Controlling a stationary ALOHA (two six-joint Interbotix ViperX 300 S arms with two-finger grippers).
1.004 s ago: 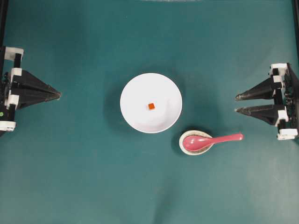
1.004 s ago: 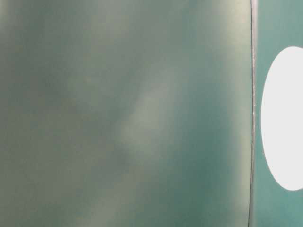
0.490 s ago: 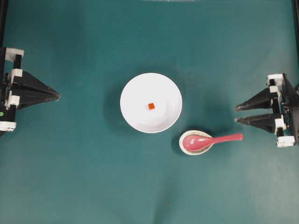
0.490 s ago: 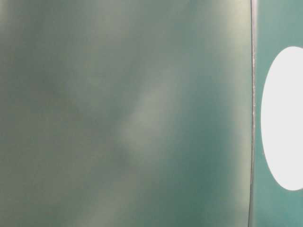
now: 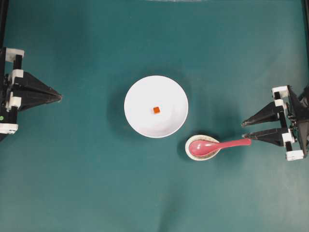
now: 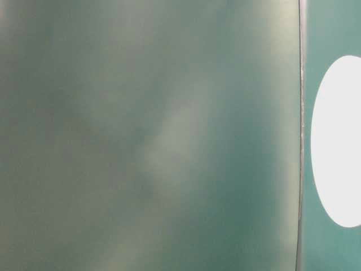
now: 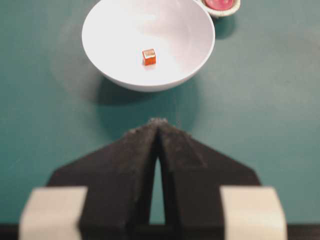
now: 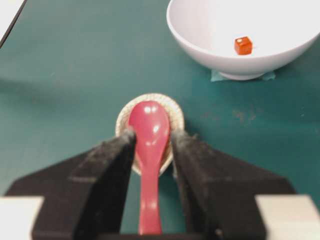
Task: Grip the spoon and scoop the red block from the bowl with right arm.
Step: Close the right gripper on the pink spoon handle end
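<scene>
The white bowl [image 5: 169, 92] sits mid-table with the tiny red block [image 5: 156, 110] inside it. The pink spoon [image 5: 219, 144] rests with its scoop in a small cream dish [image 5: 189, 151], handle pointing right. My right gripper [image 5: 243, 131] is open at the handle's end, its lower fingertip just above the handle tip. In the right wrist view the spoon [image 8: 149, 150] runs between the spread fingers [image 8: 107, 165] of the gripper [image 8: 152, 135], untouched; the bowl [image 8: 200, 35] and block [image 8: 243, 45] lie beyond. My left gripper [image 5: 60, 97] is shut and empty at the far left.
The left wrist view shows the shut gripper [image 7: 158, 121] facing the bowl [image 7: 110, 30] and block [image 7: 149, 56], with the dish [image 7: 231, 10] behind. The table-level view is a blur with a white oval [image 6: 338, 141] at its right. Teal tabletop surrounds everything.
My right gripper has moved toward the near side of the table, coming level with the spoon's handle end, jaws still open. The left gripper, bowl, block and spoon have not moved.
</scene>
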